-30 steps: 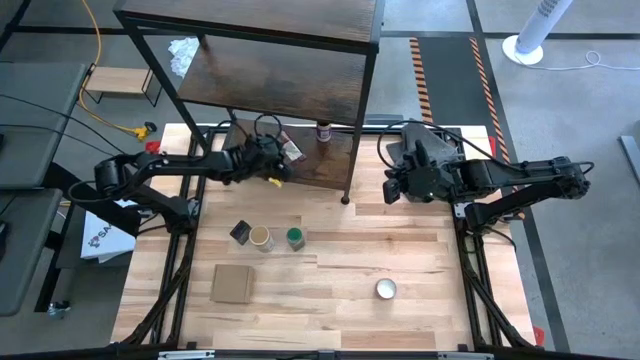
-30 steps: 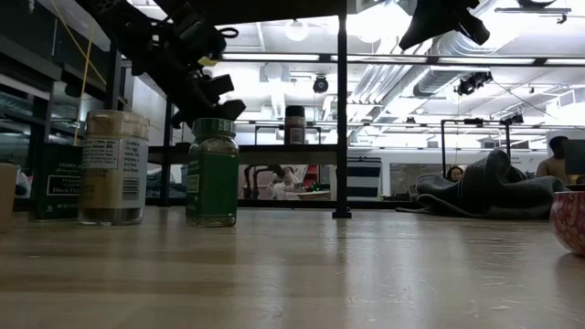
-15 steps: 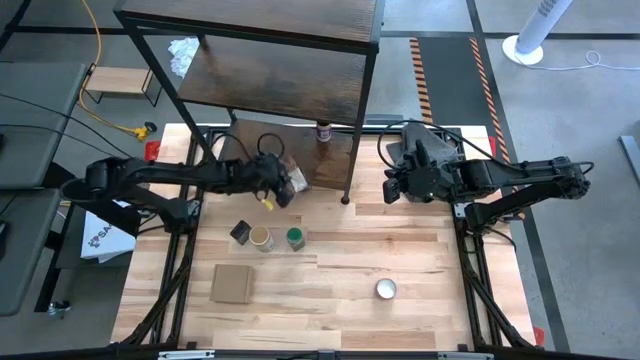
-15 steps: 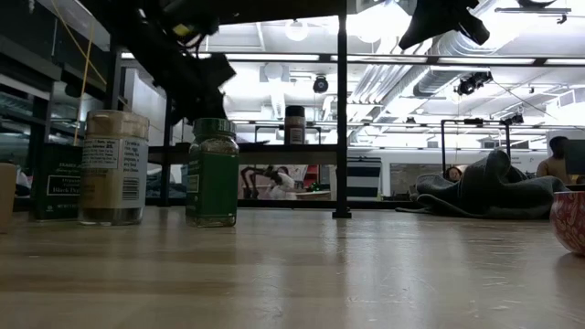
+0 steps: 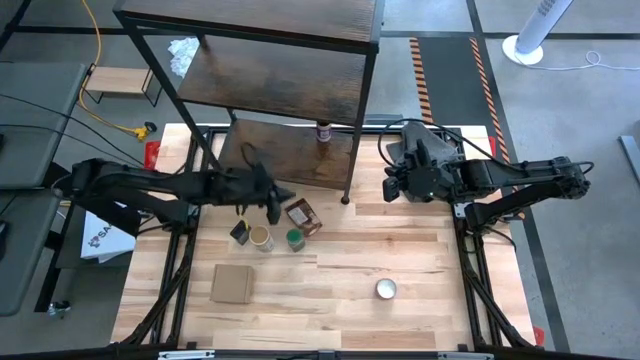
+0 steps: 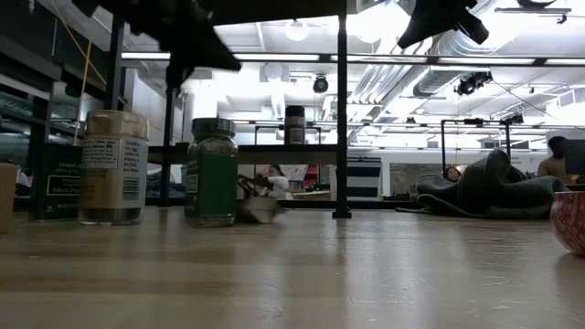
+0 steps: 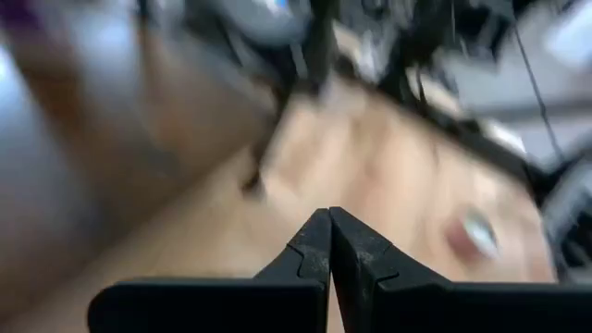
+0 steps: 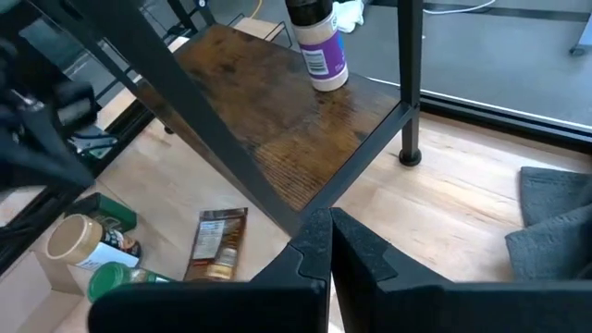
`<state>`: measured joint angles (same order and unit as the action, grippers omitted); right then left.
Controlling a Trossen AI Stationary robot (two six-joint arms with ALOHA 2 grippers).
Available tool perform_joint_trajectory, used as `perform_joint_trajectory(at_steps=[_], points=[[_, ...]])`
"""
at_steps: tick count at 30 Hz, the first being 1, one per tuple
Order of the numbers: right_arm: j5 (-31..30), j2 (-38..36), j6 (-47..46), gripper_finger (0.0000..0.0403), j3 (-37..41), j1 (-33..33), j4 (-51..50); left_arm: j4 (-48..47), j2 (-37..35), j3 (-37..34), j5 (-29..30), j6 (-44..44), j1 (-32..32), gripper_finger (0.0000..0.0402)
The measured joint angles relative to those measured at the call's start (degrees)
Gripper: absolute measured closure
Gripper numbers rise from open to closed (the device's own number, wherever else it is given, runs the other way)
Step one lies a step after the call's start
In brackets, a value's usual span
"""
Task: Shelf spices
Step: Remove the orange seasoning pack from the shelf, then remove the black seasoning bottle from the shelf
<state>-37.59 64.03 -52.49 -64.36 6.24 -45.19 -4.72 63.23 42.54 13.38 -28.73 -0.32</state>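
- While the pouch (image 5: 302, 216) lies flat on the table (image 5: 400, 250) just off the tip of the left gripper (image 5: 274, 197), that gripper's fingers are pressed together on nothing; the pouch sits on the side toward the table's middle and a little nearer the front edge, its long axis running diagonally away from the fingertips.
- Close by the same gripper, toward the front edge, stand a tin (image 5: 240, 233), a tan-lidded jar (image 5: 261, 238) and a green-lidded jar (image 5: 294, 238) in a tight row, the green one nearly touching the pouch.
- The left gripper is by far the nearer to all four; the right gripper (image 5: 390, 188) waits well apart beyond the shelf's (image 5: 300, 95) front post, shut and empty.
- Farther off, a dark-capped jar (image 5: 323, 131) stands upright on the shelf's bottom board, the only spice shelved.
- Count: one pouch, one tin, three jars, so four of five are, by this reckoning, yet to go up; one shelf of three tiers; one cardboard square (image 5: 232, 283) and one silvery disc (image 5: 386, 289) near the front edge.
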Motion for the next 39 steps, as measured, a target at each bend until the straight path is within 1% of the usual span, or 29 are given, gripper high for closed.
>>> perform_joint_trajectory(at_steps=[5,6,8,11,13,14,16,18,19,21,24,26,29,31,34,36,39], points=[[0.58,0.0,0.42,0.0403,0.0,0.0,0.05,7.68,-3.17,0.04,12.06,6.55,2.04,0.0401],[0.6,0.0,0.42,0.0403,0.0,0.0,0.05,8.42,-3.2,0.04,13.56,6.91,2.86,0.0401],[1.02,0.0,-0.13,0.0403,0.0,0.0,0.07,9.17,-3.14,0.04,14.33,6.32,4.96,0.0398],[1.64,0.0,-1.37,0.0403,0.0,-0.01,0.07,9.27,-2.65,0.04,11.27,1.9,8.0,0.0396],[0.28,0.0,-4.58,0.0403,0.0,-0.69,-1.01,9.17,-2.58,0.04,6.74,-1.37,9.09,0.0395],[-1.14,0.0,-8.36,0.0403,0.0,-1.71,-2.18,9.52,-2.66,0.04,4.01,-2.58,9.41,0.0395],[-3.24,-0.08,-15.7,0.0403,0.0,-5.49,-2.85,10.83,-3.1,0.04,-1.72,-3.44,9.68,0.0395],[-2.14,-0.37,-17.58,0.0403,0.0,-10.76,-0.74,13.14,-3.29,0.04,-6.95,-3.26,9.54,0.0395],[0.09,-0.39,-16.62,0.0403,0.0,-14.02,1.44,13.91,-3.54,0.04,-9.32,-3.18,9.44,0.0395],[7.93,0.15,-11.41,0.0403,0.0,-21.61,7.94,15.43,-3.91,0.04,-11.38,-3.27,9.02,0.0394],[24.1,2.59,-3.64,0.0403,0.0,-34.88,20.08,15.82,-4.82,0.04,-11.24,-3.88,8.23,0.0394],[34.75,5.4,-2.91,0.0403,-0.02,-43.38,27.2,15.71,-5.48,0.04,-11.17,-4.24,7.77,0.0394],[49.22,11.08,-6.72,0.0403,-0.02,-53.16,36.78,15.88,-7.01,0.04,-10.91,-6.05,7.11,0.0394],[56.71,15.36,-10.05,0.0403,-0.02,-57.01,42.12,15.85,-8.13,0.04,-10.68,-7.06,6.84,0.0394],[66.8,22.25,-14.26,0.0403,-0.09,-60.73,50.3,15.72,-9.56,0.04,-9.53,-6.95,6.78,0.0394],[71.88,27.13,-16.24,0.0403,-0.79,-62.3,55.85,15.68,-10.38,0.04,-8.41,-7.08,6.78,0.0394],[77.14,33.91,-16.72,0.0403,-4.69,-64.18,59.32,14.92,-11.56,0.04,-8.41,-7.4,6.76,0.0394]])
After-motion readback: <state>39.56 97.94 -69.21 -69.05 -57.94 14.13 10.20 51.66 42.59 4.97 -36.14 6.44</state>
